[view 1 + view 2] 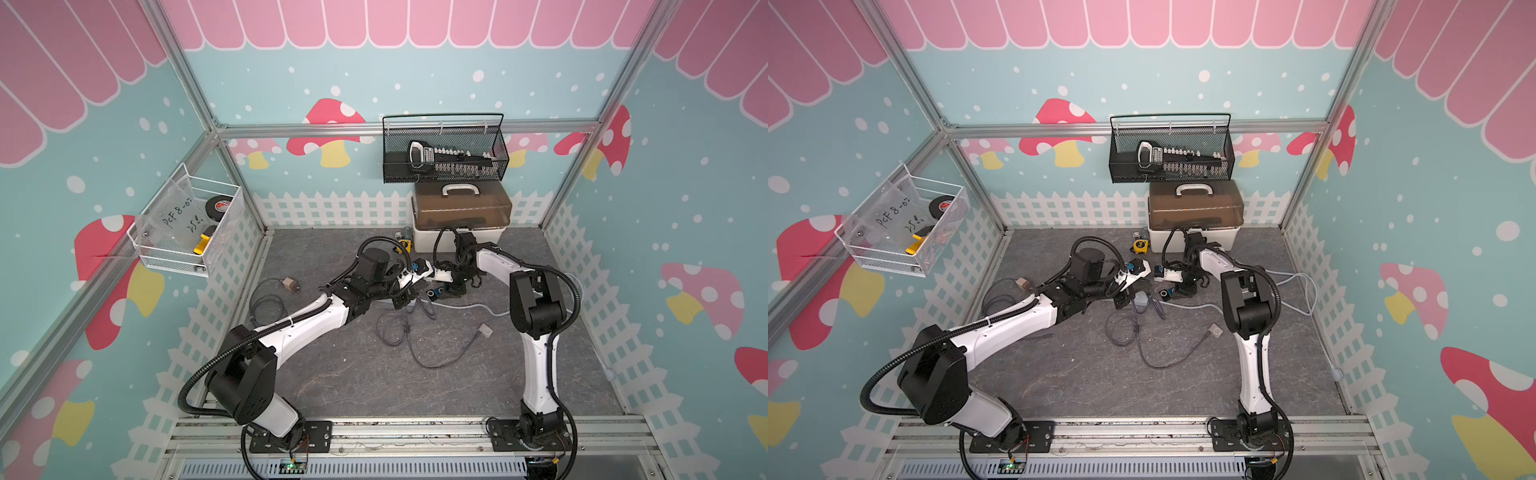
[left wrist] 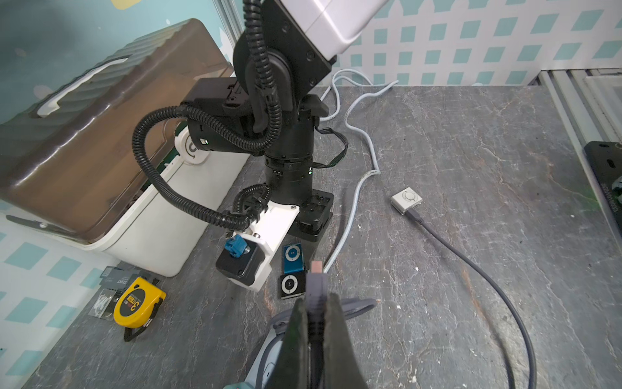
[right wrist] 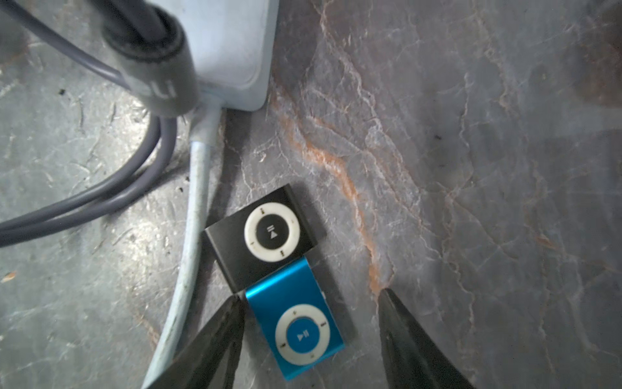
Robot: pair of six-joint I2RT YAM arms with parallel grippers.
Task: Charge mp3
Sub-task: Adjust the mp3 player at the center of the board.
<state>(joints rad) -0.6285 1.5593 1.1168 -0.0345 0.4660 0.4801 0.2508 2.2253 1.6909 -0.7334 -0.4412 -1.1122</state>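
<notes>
Right wrist view: blue mp3 (image 3: pixel 296 320) lies flat on the table (image 3: pixel 471 168) between the fingers of the right gripper (image 3: pixel 311 296), closer to one finger than to the other.
Neighbour: black mp3 (image 3: pixel 261 235) lies crosswise at the end of the blue one, touching it, just beyond the fingertips. One fingertip sits by the corner where the two meet.
Long axis: blue mp3 runs roughly along the fingers, a little skewed, so the jaws would close across its short width.
Right gripper: jaws stand apart, wider than the player, tips low at the table. It holds nothing. Whether the near finger touches the blue case cannot be told.
Left wrist view: left gripper (image 2: pixel 316 303) is clamped on the plug (image 2: pixel 316 279) of a grey cable (image 2: pixel 488 279). The bare tip sticks out past the fingers, pointing toward the two players.
Plug to players: tip appears just beside both. It is clear of the table, but its height above it cannot be judged.
Nearer arm: right, straddling the blue mp3. The left is near, carrying the plug.
Socket: not visible on either player.
Likely next: right jaws close on the blue mp3 to steady it for the plug.
Risk: the near finger may catch the black mp3 and push both askew.
</notes>
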